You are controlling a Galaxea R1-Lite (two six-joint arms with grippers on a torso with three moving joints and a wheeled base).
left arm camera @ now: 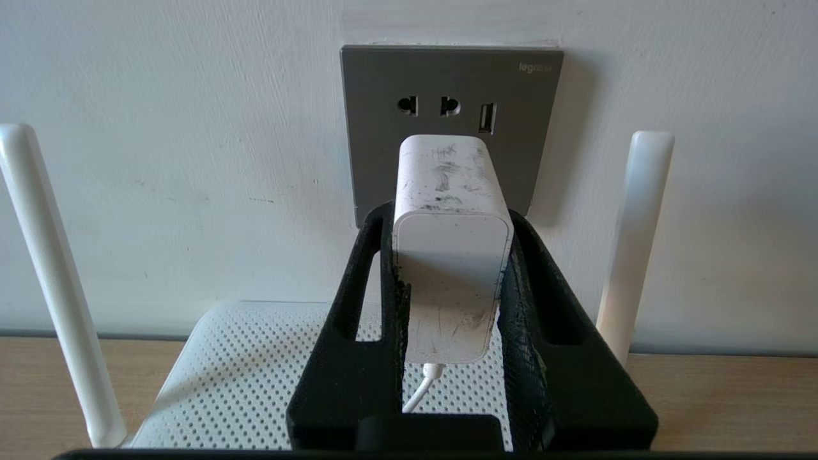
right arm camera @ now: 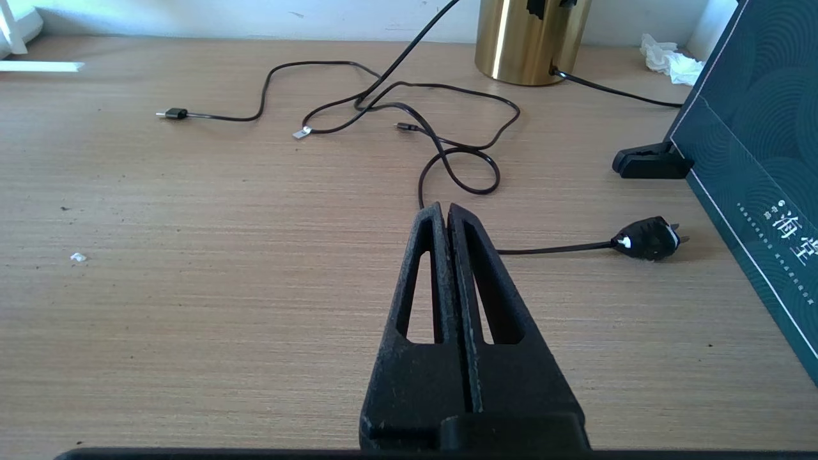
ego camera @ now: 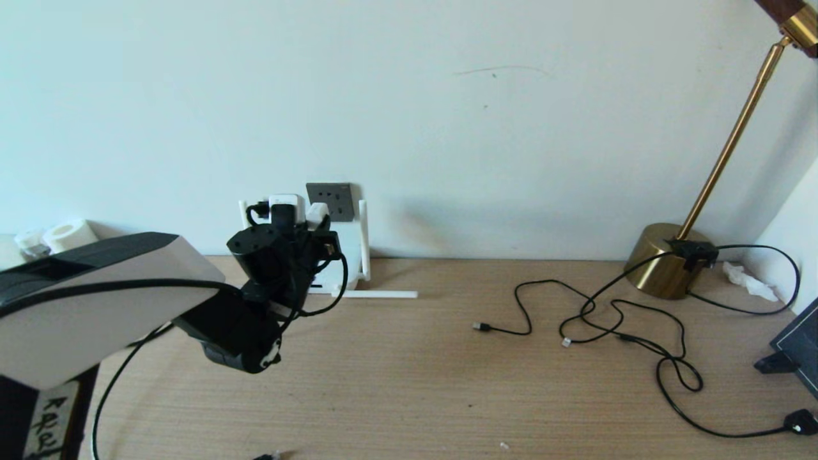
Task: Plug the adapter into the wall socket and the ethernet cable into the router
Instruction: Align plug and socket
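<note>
The left gripper (left arm camera: 450,255) grips the adapter (left arm camera: 447,255), a scuffed white rounded block with a thin white cord, its black textured jaws clamped on both sides. The adapter is held level, its front end at the lower part of the wall socket (left arm camera: 383,153), a matte dark grey square plate; contact cannot be confirmed. Below lies the router (left arm camera: 255,364), a perforated white wedge with smooth stick antennas. The right gripper (right arm camera: 446,214) hovers over the wood-grain surface (right arm camera: 192,255), jaws closed and empty.
</note>
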